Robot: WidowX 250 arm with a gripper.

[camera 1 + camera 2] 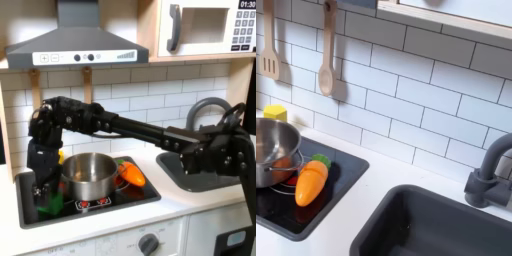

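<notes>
In the first exterior view my black gripper [38, 178] hangs down over the left edge of the toy stove [100, 205], just left of the steel pot [88, 175]. Its fingers are dark against the dark arm, so I cannot make out their gap. A yellow object [58, 155] sits behind the gripper and a green piece [45, 205] lies below it on the stove. An orange carrot [130, 175] with a green top lies right of the pot. The second exterior view shows the pot [271, 155], the carrot [311, 182] and the yellow object [274, 112].
A dark sink [195, 172] with a grey faucet [205, 112] lies right of the stove; both also appear as sink [446, 225] and faucet [491, 175]. Two wooden utensils [326, 60] hang on the tiled wall. A range hood [75, 40] and a microwave [205, 25] sit overhead.
</notes>
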